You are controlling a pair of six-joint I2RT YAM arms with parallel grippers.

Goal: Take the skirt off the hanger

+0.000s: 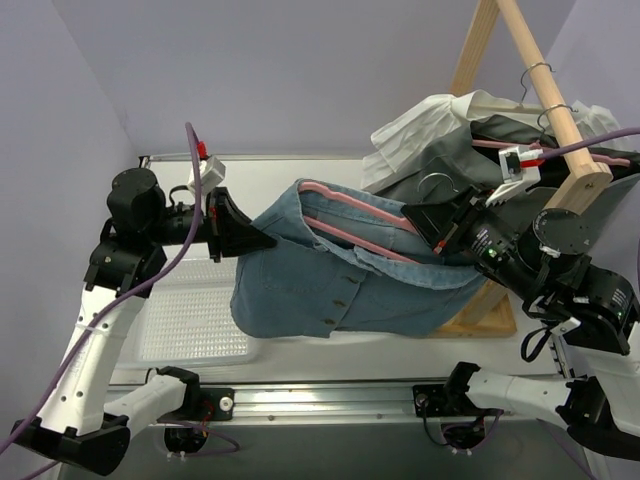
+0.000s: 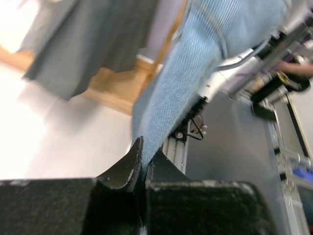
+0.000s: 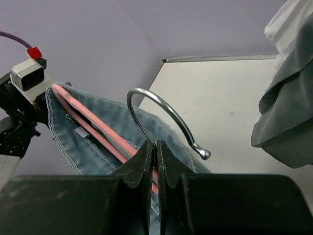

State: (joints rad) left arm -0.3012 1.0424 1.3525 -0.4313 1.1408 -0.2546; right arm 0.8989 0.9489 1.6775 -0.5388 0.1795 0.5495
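Observation:
A blue denim skirt [image 1: 330,280] hangs on a pink hanger [image 1: 355,212], stretched in the air between both arms above the table. My left gripper [image 1: 262,240] is shut on the skirt's left edge; in the left wrist view the denim [image 2: 195,63] runs up out of the closed fingers [image 2: 128,166]. My right gripper [image 1: 432,232] is shut on the hanger at the base of its metal hook [image 3: 161,110]. The pink bar [image 3: 93,125] runs inside the skirt's waistband [image 3: 98,105] in the right wrist view.
A wooden clothes rack [image 1: 545,85] stands at the back right with white and grey garments [image 1: 440,135] and other hangers on its rail. A ribbed white plastic tray lies on the table under the left arm. Purple cables run off both wrists.

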